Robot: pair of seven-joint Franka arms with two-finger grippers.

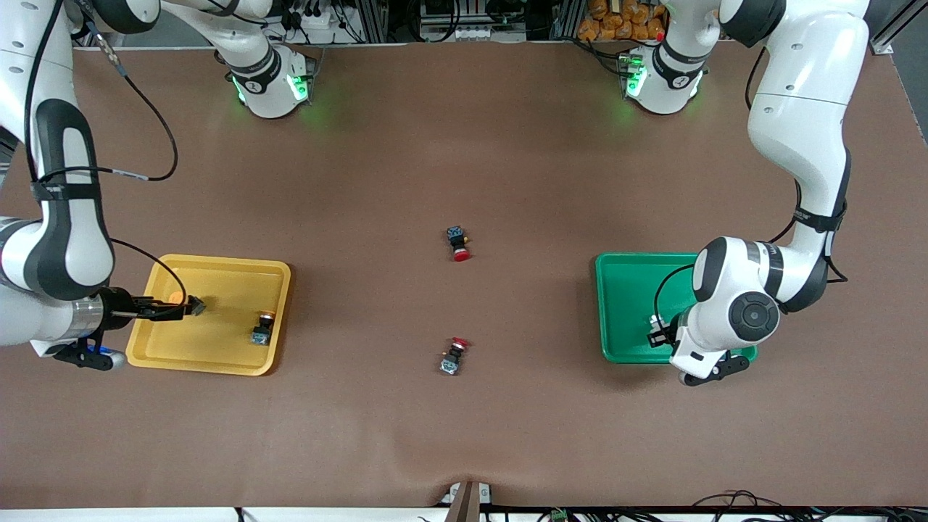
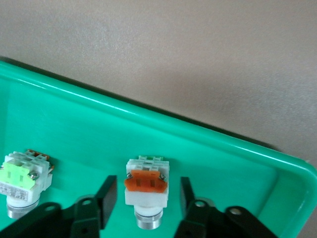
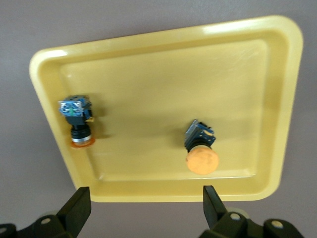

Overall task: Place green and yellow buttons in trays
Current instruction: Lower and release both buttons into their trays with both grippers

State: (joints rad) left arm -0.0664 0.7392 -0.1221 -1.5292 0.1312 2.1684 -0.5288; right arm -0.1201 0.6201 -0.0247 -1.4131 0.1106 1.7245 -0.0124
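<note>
The right gripper [image 3: 143, 206] hangs open over one tray [image 1: 156, 348] at the right arm's end of the table, with two buttons inside it: one [image 3: 200, 151] almost directly beneath the gripper and another [image 3: 77, 121] lying near the tray's rim toward the table's middle. The left gripper [image 2: 146, 201] sits low inside the other tray [image 1: 623, 290] at the left arm's end, its open fingers either side of one button [image 2: 146, 191], with a second button [image 2: 22, 181] just beside it. Between the two trays, well apart from both grippers, two more buttons lie on the table [image 1: 464, 145], one [image 1: 458, 243] farther from the front camera than the other [image 1: 453, 357].
</note>
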